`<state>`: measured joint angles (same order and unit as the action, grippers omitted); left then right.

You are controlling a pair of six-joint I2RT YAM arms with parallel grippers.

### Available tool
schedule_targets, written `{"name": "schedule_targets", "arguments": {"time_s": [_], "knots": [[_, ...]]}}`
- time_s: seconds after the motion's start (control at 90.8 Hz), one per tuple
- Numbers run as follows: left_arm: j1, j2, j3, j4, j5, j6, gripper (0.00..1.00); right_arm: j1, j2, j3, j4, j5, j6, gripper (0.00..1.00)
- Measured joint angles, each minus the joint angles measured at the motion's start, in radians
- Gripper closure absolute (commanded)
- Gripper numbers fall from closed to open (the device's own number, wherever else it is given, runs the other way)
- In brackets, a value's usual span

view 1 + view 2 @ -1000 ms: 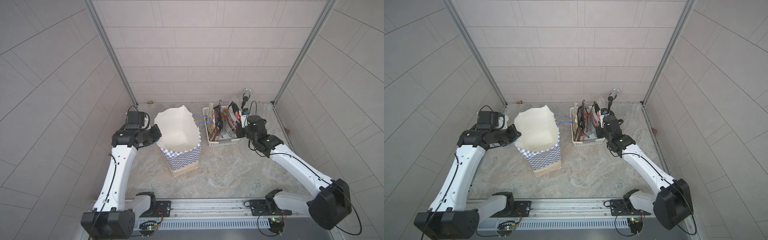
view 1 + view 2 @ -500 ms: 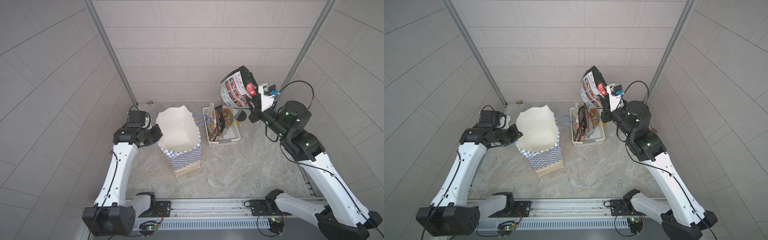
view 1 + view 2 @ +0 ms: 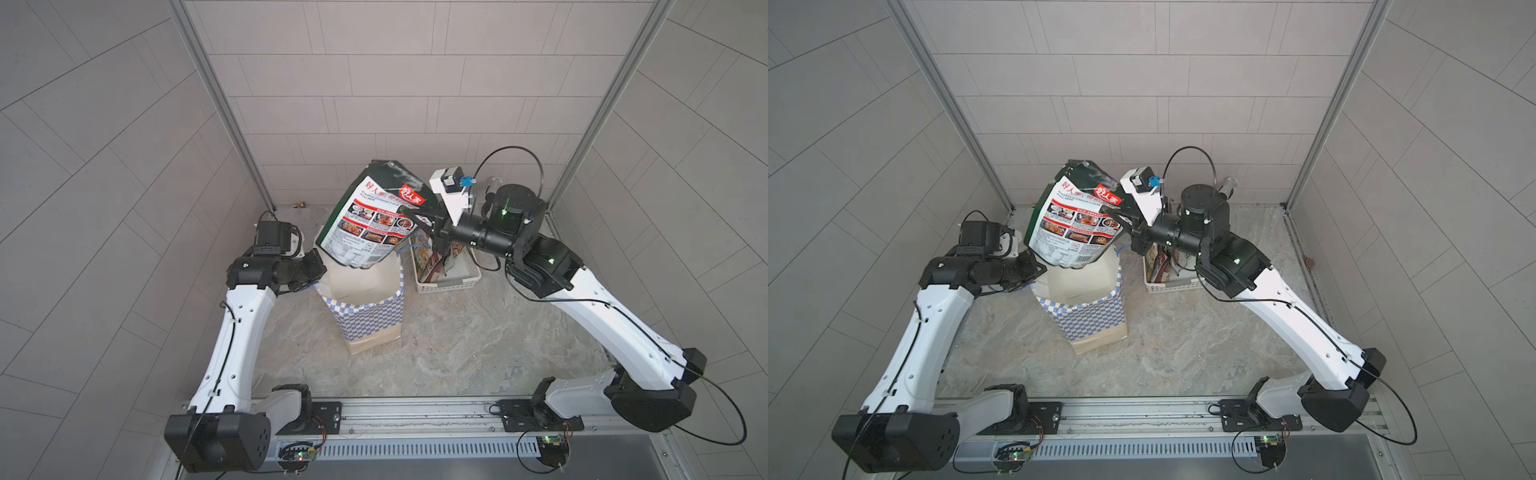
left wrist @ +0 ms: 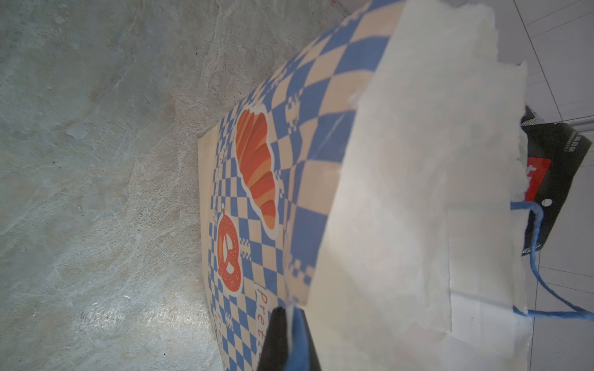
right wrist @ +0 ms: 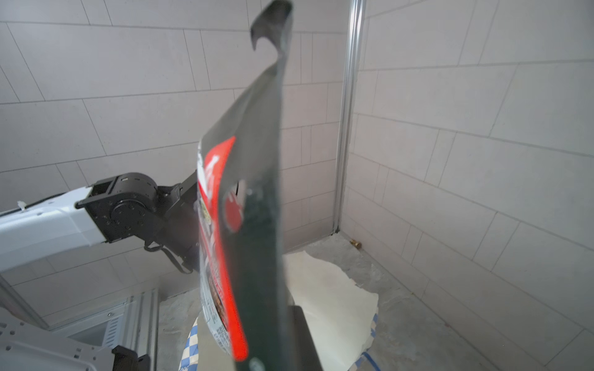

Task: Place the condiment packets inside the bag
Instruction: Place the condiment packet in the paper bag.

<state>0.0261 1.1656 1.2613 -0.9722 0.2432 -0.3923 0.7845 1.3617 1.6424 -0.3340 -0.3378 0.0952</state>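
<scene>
A tall checked paper bag stands open on the marble table, a black condiment packet tilted just above its mouth, a white basket of more packets beside it, the right gripper clamping the raised packet's edge and the left gripper pinched shut on the bag's rim.

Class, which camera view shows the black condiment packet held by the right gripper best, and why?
Both top views: the black condiment packet faces the camera, nearly its whole printed face visible. The right wrist view shows it edge-on and blurred; the left wrist view catches only a corner behind the bag.
</scene>
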Motion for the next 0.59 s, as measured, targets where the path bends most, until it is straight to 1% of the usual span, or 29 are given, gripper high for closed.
{"name": "schedule_targets", "arguments": {"time_s": [0.154, 0.319, 0.462, 0.594], "knots": [[0.0, 0.003, 0.0, 0.001, 0.0, 0.001, 1.0, 0.006, 0.002, -0.1, -0.029, -0.014, 0.004, 1.0], [0.0, 0.009, 0.0, 0.023, 0.008, 0.001, 1.0, 0.005, 0.002, -0.182, -0.094, -0.066, -0.053, 1.0], [-0.001, 0.014, 0.0, 0.053, 0.037, 0.0, 1.0, 0.005, 0.002, -0.186, -0.158, -0.153, -0.135, 1.0], [-0.009, 0.014, 0.0, 0.087, 0.049, 0.007, 1.0, 0.005, 0.021, -0.157, -0.215, -0.236, -0.212, 1.0]]}}
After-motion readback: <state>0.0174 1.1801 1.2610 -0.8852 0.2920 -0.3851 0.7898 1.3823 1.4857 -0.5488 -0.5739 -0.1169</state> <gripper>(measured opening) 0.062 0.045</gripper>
